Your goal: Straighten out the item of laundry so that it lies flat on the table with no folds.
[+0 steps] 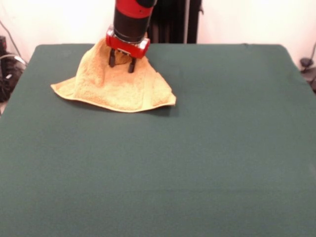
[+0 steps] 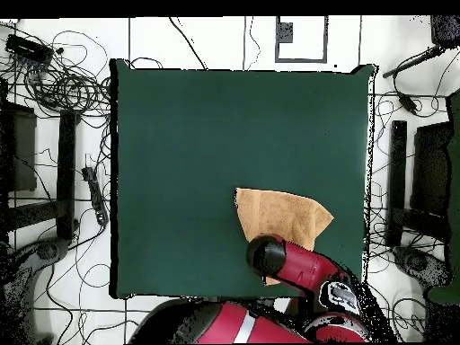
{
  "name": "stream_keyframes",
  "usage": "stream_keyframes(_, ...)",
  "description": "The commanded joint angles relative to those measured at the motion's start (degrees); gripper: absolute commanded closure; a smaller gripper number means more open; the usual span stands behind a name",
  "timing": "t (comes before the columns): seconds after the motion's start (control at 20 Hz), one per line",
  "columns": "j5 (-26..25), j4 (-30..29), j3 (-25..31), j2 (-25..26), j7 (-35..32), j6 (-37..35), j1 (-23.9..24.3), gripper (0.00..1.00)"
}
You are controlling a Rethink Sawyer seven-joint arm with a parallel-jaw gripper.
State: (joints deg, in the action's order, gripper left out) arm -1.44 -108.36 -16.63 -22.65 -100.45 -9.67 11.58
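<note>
The orange-tan towel (image 1: 118, 91) sits near the far left of the green table (image 1: 207, 163), close to the robot's side. It is pulled up into a tent, with its lower edges spread on the cloth. My gripper (image 1: 122, 62) stands at the towel's peak. Its two dark fingers (image 1: 132, 65) press into the raised fabric and pinch it. In the overhead view the towel (image 2: 286, 214) lies near the table's (image 2: 198, 144) bottom right, and the red arm (image 2: 305, 265) covers its near part and hides the gripper.
Cables (image 2: 63, 85) and dark stands (image 2: 67, 171) lie on the floor around the table. A black post (image 1: 173, 22) stands behind the table's far edge. The towel is close to the table edge on the robot's side.
</note>
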Motion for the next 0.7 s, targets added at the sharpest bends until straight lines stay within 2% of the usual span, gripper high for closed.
stream_keyframes(0.05,6.97,1.27,15.18,6.12,-15.65,7.36,-2.30,0.00)
stream_keyframes(0.35,4.86,0.47,16.31,7.39,-14.69,12.26,-0.24,0.00)
stream_keyframes(0.5,3.70,-1.01,15.50,5.92,-13.12,9.93,-0.73,0.00)
stream_keyframes(0.7,-0.69,-5.24,13.40,3.96,-9.58,8.14,-0.78,0.00)
